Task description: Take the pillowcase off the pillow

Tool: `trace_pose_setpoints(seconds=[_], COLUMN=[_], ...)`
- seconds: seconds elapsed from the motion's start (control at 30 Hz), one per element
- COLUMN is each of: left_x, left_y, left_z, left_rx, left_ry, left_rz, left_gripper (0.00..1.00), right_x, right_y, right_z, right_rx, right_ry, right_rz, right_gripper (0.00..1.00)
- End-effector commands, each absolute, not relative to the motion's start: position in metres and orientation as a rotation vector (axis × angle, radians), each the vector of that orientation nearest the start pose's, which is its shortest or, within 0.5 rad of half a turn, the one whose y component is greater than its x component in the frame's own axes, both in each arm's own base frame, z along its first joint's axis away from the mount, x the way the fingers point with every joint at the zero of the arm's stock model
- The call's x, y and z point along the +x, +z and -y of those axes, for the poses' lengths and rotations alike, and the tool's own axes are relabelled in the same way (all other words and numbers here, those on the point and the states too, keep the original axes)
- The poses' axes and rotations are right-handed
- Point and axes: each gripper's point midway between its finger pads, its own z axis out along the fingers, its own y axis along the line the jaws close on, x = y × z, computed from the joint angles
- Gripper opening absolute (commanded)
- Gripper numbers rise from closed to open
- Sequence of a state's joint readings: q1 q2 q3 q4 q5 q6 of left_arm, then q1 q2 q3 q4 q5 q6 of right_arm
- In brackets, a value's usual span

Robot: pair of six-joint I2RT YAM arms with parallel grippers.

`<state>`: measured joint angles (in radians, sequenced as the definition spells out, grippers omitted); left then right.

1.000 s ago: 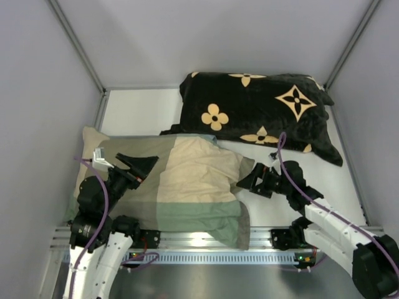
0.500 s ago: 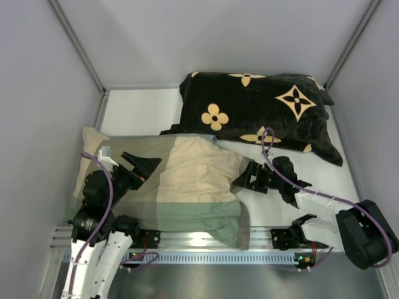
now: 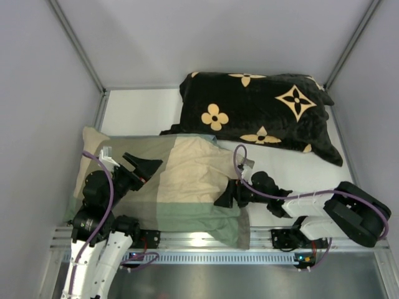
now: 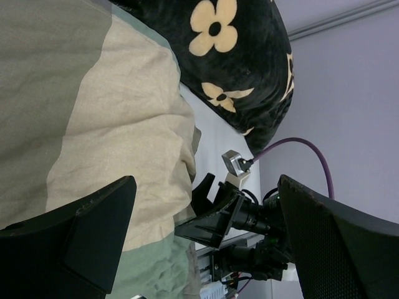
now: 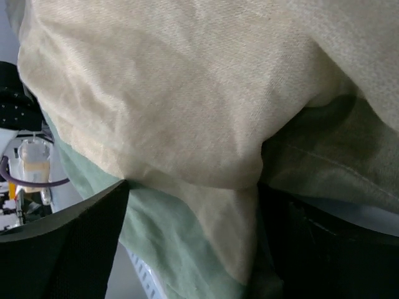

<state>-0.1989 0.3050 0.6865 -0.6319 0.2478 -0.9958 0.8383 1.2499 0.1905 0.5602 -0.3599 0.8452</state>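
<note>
The pillowcase [image 3: 187, 174] lies on the near left part of the table [image 3: 137, 112], with olive, beige and sage blocks facing up. It covers all of the pillow [image 3: 89, 138], of which nothing shows. The left gripper [image 3: 143, 165] hovers over the olive block near the left end, its jaws spread wide and holding nothing. The right gripper [image 3: 227, 196] is at the pillowcase's right edge, pointing left into the cloth. The right wrist view shows its two fingers wide apart, with a bunched fold of beige and sage fabric between them that is not pinched. The black cushion [image 3: 262, 112] with tan flowers lies on the far right, touching the pillowcase's far edge.
</note>
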Motion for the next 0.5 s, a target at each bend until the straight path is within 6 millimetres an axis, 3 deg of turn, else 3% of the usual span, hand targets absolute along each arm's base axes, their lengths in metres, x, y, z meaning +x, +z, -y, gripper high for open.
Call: trace_pose_setpoints(seconds=[0.0,0.03,0.13,0.17,0.23,0.33,0.43,0.47], left_x=[0.173,0.173,0.171,0.171,0.17,0.17,0.171,0.171], left_y=[0.275,0.275,0.279,0.28,0.281,0.279,0.274,0.273], left_z=[0.117,0.117,0.118,0.118,0.118,0.119,0.121,0.122], left_rx=[-0.553,-0.548,-0.54,-0.534,-0.527,-0.522,-0.521,-0.517], left_ry=[-1.078,-1.08,-1.088,-1.091,-1.091,-1.086,-1.09,-1.09], left_rz=[-1.832,-1.832,-1.826,-1.827,-1.827,-1.846,-1.867,-1.872], left_gripper=[0.98,0.98,0.98,0.98,0.98,0.98,0.98,0.98], right_x=[0.142,0.144,0.153,0.155,0.161,0.17,0.183,0.19], right_y=[0.066,0.075,0.092,0.097,0.114,0.135,0.16,0.177], right_z=[-0.302,-0.309,-0.324,-0.327,-0.331,-0.329,-0.311,-0.297], right_rx=[-0.273,-0.292,-0.318,-0.318,-0.318,-0.321,-0.287,-0.237], right_ry=[1.379,1.415,1.452,1.461,1.475,1.417,1.283,1.213], right_rz=[-2.233,-2.195,-2.145,-2.133,-2.084,-2.035,-1.999,-1.976], right_gripper=[0.79,0.61,0.35,0.18,0.0,0.0,0.0,0.0])
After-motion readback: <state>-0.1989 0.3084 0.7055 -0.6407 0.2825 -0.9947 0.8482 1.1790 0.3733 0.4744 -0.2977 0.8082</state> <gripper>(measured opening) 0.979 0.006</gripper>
